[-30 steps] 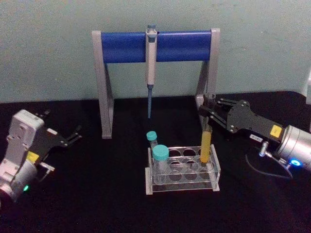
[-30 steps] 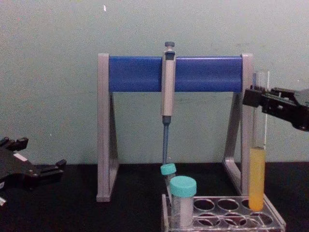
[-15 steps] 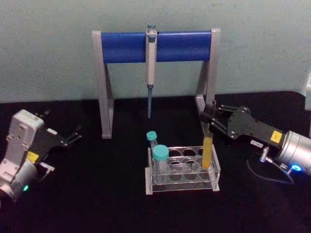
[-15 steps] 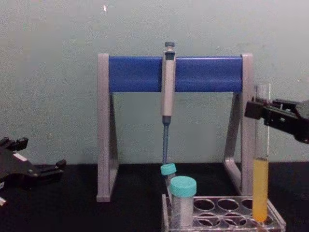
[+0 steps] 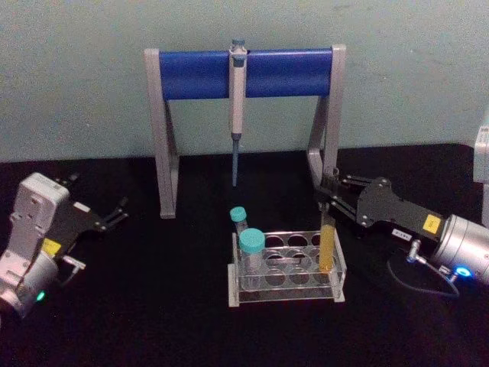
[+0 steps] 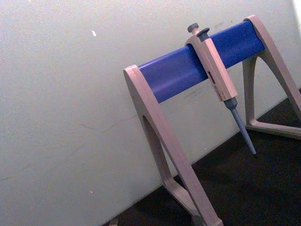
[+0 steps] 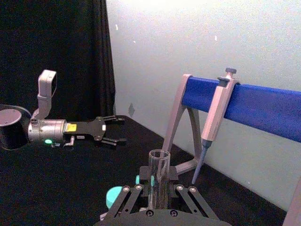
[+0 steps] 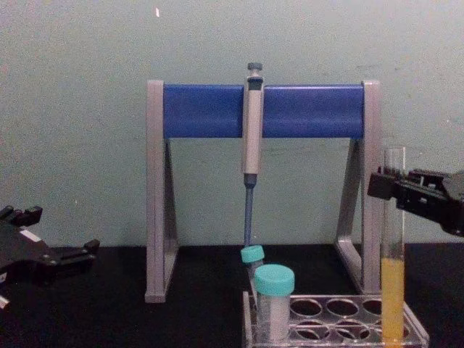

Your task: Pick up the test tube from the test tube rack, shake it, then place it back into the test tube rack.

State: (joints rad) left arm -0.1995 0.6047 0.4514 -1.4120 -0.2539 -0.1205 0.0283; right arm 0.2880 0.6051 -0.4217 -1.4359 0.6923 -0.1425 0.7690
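The test tube [image 5: 327, 243], slim clear glass with yellow-orange liquid low down, stands upright in a hole at the right end of the clear test tube rack [image 5: 284, 296]. My right gripper [image 5: 330, 197] reaches in from the right and is shut on the tube's upper part. In the chest view the tube [image 8: 394, 246] rises from the rack [image 8: 341, 335], with the right gripper [image 8: 389, 185] clamped near its top. The right wrist view looks down past the fingers at the tube's open mouth [image 7: 159, 157]. My left gripper [image 5: 118, 212] rests open at the far left of the table.
A grey-and-blue pipette stand [image 5: 199, 74] spans the table behind the rack, with a pipette [image 5: 237, 92] hanging from its bar. Two teal-capped tubes [image 5: 250, 245] stand in the rack's left end. The table is covered in black cloth, with a pale wall behind.
My right gripper has come down with the test tube, and the tube's bottom has sunk from above the rack's top plate into the hole. The left arm has not moved.
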